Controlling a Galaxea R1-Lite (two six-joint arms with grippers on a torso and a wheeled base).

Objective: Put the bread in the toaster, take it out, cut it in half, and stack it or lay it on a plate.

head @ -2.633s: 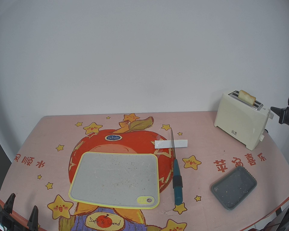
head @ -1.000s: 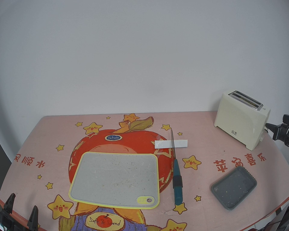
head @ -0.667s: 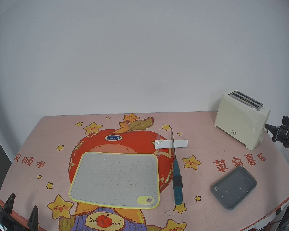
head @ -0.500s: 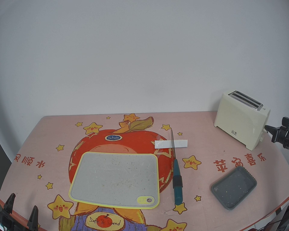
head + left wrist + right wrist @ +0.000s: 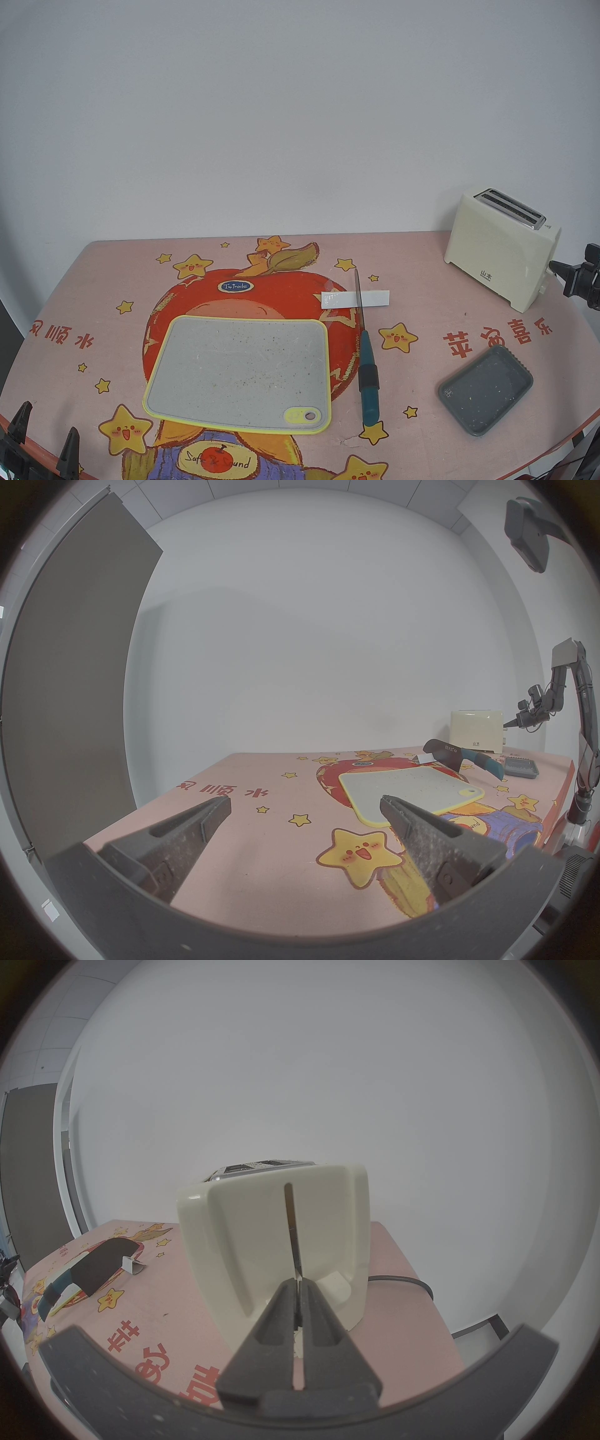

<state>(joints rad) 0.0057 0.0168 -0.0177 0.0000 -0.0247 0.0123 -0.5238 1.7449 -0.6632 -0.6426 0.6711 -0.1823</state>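
- Head view — the cream toaster [image 5: 503, 256] stands at the far right corner of the pink table [image 5: 437, 300]. Its two top slots [image 5: 509, 208] are seen too much from the side to tell what lies in them, so the bread may sit down inside, hidden.
- The right gripper [image 5: 555, 269] is beside the toaster's end face, its fingers pressed together.
- Nearer the robot, the dark grey plate [image 5: 485, 390] holds a few pale crumbs.
- The grey cutting board [image 5: 237, 373] with its yellow rim lies at the table's middle, flecked with crumbs.
- Just to its right lies the knife [image 5: 367, 369], teal handle toward the robot, blade resting across a white strip [image 5: 355, 299].
- The left gripper [image 5: 50, 417] is at the near left edge of the table.
- Left wrist view — the left gripper [image 5: 304, 800] has its fingers spread wide and grips nothing, poised over the table's near corner.
- Farther off are the cutting board [image 5: 409, 788], the knife [image 5: 484, 764], the plate [image 5: 520, 767] and the toaster [image 5: 476, 730], with the right gripper [image 5: 522, 719] at the toaster's side.
- Right wrist view: the right gripper [image 5: 298, 1288] points at the toaster's [image 5: 250, 1235] end face, fingertips together at the foot of the vertical lever slot [image 5: 289, 1229].
- Whether the tips touch the lever I cannot tell.
- A dark cord [image 5: 400, 1282] runs from behind the toaster across the table.
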